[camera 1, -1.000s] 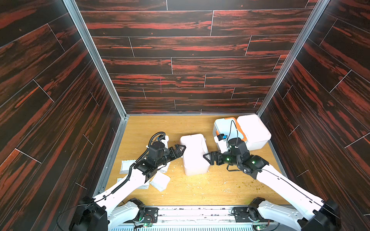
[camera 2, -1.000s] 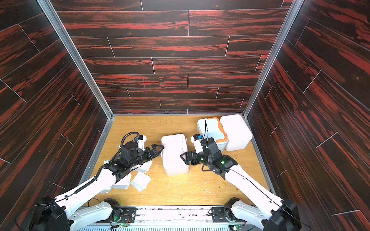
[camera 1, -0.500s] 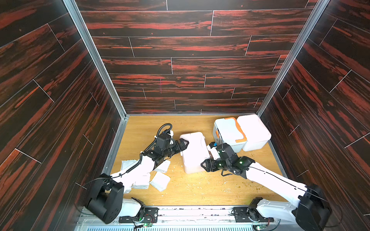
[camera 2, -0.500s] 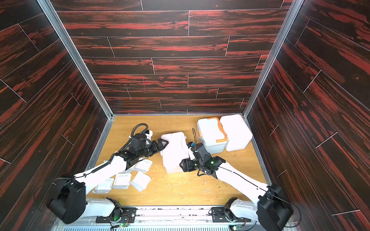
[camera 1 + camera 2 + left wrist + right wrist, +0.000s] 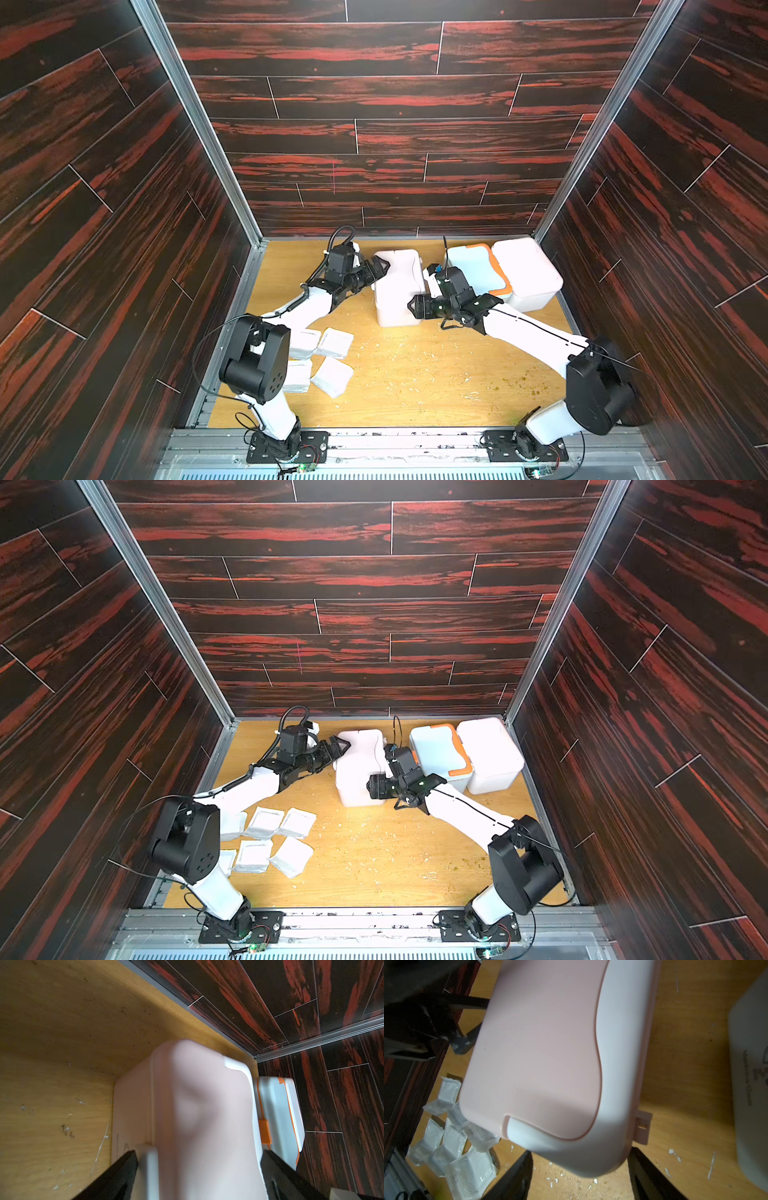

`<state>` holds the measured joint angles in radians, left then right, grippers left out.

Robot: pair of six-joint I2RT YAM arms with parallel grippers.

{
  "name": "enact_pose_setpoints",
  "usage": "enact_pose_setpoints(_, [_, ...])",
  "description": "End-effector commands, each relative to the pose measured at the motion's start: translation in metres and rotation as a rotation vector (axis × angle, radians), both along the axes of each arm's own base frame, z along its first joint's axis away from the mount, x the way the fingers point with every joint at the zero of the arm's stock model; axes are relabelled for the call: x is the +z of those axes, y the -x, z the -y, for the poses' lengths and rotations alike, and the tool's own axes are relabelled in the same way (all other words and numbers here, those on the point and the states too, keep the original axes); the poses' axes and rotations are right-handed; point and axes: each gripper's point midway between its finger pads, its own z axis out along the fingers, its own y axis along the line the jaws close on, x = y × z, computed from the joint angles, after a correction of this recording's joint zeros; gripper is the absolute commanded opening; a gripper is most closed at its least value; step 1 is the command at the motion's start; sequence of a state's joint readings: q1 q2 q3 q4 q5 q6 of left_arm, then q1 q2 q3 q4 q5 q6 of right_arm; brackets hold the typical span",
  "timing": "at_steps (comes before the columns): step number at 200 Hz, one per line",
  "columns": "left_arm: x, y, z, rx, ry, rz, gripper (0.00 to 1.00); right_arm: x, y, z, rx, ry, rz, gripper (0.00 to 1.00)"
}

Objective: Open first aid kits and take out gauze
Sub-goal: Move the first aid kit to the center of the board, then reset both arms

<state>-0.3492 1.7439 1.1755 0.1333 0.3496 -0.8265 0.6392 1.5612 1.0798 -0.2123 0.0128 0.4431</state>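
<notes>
Three first aid kits are noted at the far side of the yellow wooden tabletop (image 5: pixel 415 374). A pale pink lidded plastic box (image 5: pixel 397 286) stands at centre. A pale blue-white plastic box with an orange handle (image 5: pixel 473 268) is just to its right. A plain whitish plastic box (image 5: pixel 525 270) is set against that one, by the wall. All three lids appear down in both top views.

Gauze: about six flat white square packets (image 5: pixel 264 823) are seen lying loose on the tabletop beside the left arm, well apart from the boxes. None is held.

The left gripper (image 5: pixel 380 266) is set at the pink box's far left corner with jaws spread wide. In the left wrist view the box end is framed between them; contact cannot be confirmed. The right gripper (image 5: pixel 413 309) is placed at the near right corner with jaws parted. The corner is seen between them and no grip is seen. A small pink latch tab (image 5: pixel 642 1126) projects at the lid rim; whether it is fastened cannot be told.

Progress, as judged: some gauze is already out, so part of the work is taken as done. Which kits it came from cannot be told. The pink box is judged the one in hand. Its lid is shut, and the box is being moved back toward the far side.
</notes>
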Motion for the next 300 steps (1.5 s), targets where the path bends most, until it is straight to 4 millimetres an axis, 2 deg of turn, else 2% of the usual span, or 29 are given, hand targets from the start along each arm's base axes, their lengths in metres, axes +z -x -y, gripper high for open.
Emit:
enact_pose_setpoints(1, [0.008,-0.006,0.011,-0.045,0.031,0.023,0.96,0.003,-0.016,-0.007,0.015,-0.024,0.027,0.74])
enact_pose_setpoints(18, [0.011,-0.004,0.007,-0.037,0.032,0.026,0.96,0.006,-0.016,-0.007,0.026,-0.030,0.030,0.75])
enact_pose_setpoints(25, [0.005,-0.003,0.005,-0.034,0.022,0.017,0.96,0.008,-0.013,-0.006,0.029,-0.037,0.031,0.76])
enact_pose_setpoints(27, [0.015,-0.001,0.004,-0.033,0.026,0.034,0.96,0.009,-0.012,-0.006,0.029,-0.039,0.033,0.77])
enact_pose_setpoints(30, [0.018,0.001,0.003,-0.030,0.023,0.042,0.96,0.009,-0.011,-0.005,0.029,-0.038,0.032,0.78])
enact_pose_setpoints(58, [0.030,0.019,-0.012,-0.003,-0.022,0.064,0.96,0.023,0.009,0.008,0.029,-0.071,0.070,0.86])
enact_pose_setpoints(65, [0.033,0.024,-0.016,0.005,-0.036,0.072,0.99,0.026,0.015,0.012,0.028,-0.078,0.083,0.88])
enact_pose_setpoints(96, [0.043,0.051,-0.038,0.048,-0.090,0.103,1.00,0.036,0.038,0.041,-0.015,-0.091,0.174,0.99])
enact_pose_setpoints(148, [0.053,0.098,-0.092,0.208,-0.214,0.202,1.00,0.055,0.060,0.102,-0.144,-0.054,0.468,0.99])
enact_pose_setpoints(178, [0.043,0.120,-0.142,0.401,-0.334,0.274,1.00,0.060,0.068,0.138,-0.249,-0.015,0.634,0.99])
enact_pose_setpoints(197, [0.037,0.134,-0.174,0.519,-0.432,0.310,1.00,0.055,0.070,0.167,-0.373,0.036,0.702,0.99])
enact_pose_setpoints(221, [0.032,0.146,-0.201,0.605,-0.557,0.373,1.00,0.052,0.074,0.200,-0.511,0.102,0.773,0.99])
enact_pose_setpoints(237, [0.025,0.149,-0.211,0.614,-0.638,0.410,1.00,0.049,0.078,0.219,-0.582,0.155,0.824,0.99])
enact_pose_setpoints(266, [0.006,0.145,-0.231,0.627,-0.708,0.384,1.00,0.045,0.076,0.234,-0.609,0.203,0.832,0.99])
enact_pose_setpoints(283, [-0.010,0.140,-0.248,0.658,-0.732,0.336,1.00,0.041,0.068,0.240,-0.615,0.216,0.791,0.99])
enact_pose_setpoints(300, [-0.015,0.134,-0.263,0.674,-0.711,0.287,1.00,0.035,0.057,0.240,-0.588,0.211,0.748,0.99])
